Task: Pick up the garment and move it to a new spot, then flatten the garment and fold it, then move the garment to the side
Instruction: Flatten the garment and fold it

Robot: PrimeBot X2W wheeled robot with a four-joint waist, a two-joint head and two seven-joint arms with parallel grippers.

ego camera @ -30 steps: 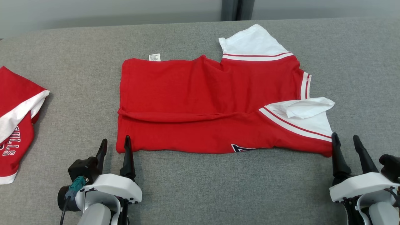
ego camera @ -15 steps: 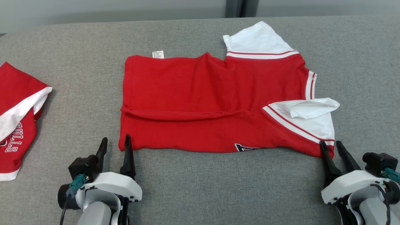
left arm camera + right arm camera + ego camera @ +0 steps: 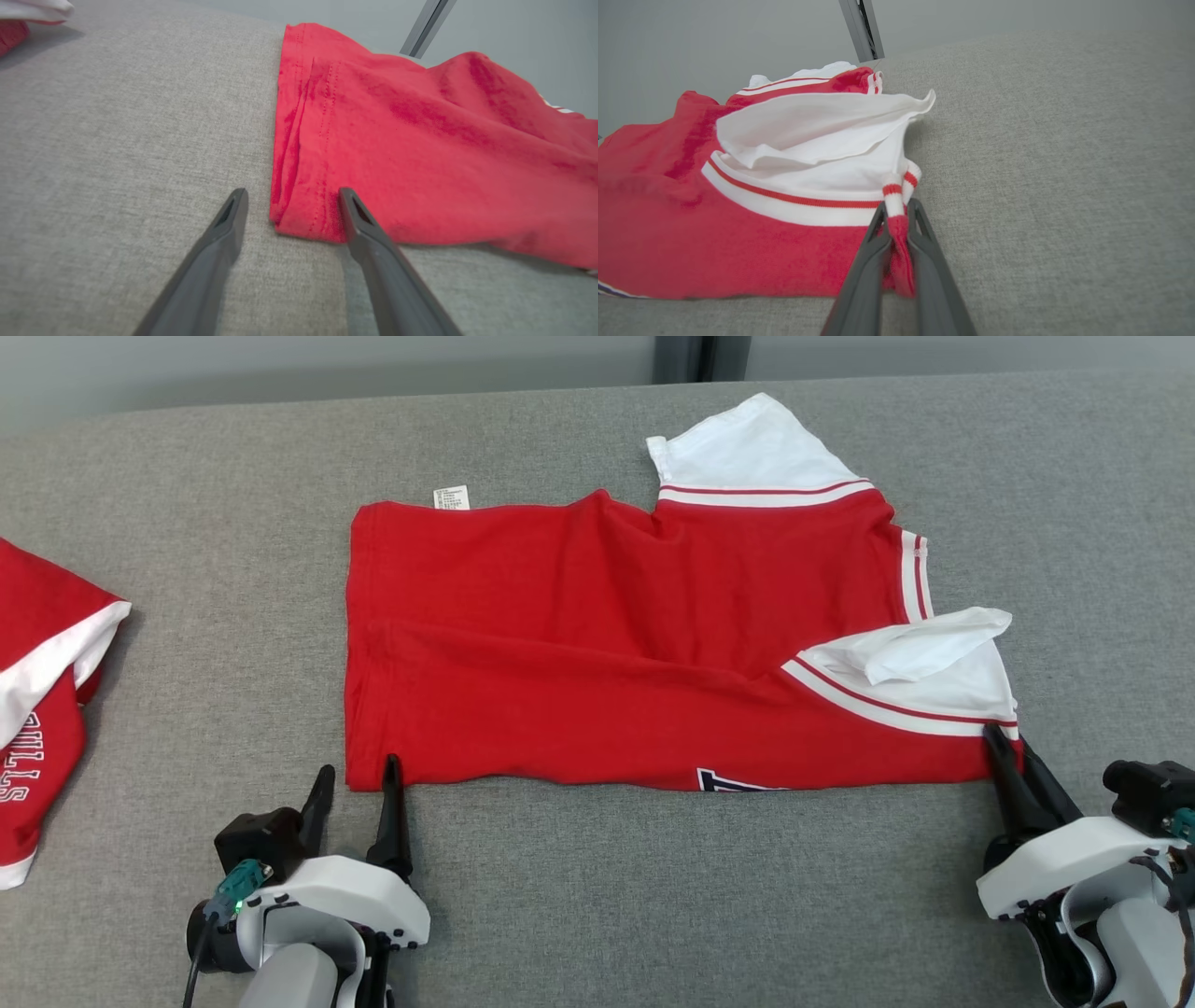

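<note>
Right hand clamped on red-and-white jersey garment corner; left hand fingers apart, straddling opposite hem corner.

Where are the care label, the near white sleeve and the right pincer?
care label [image 3: 451, 497], head view, middle of the white tag.
near white sleeve [image 3: 920, 650], head view, its turned-over flap.
right pincer [image 3: 899, 210], right wrist view, between its fingertips, shut on the garment [image 3: 738, 252].
</note>
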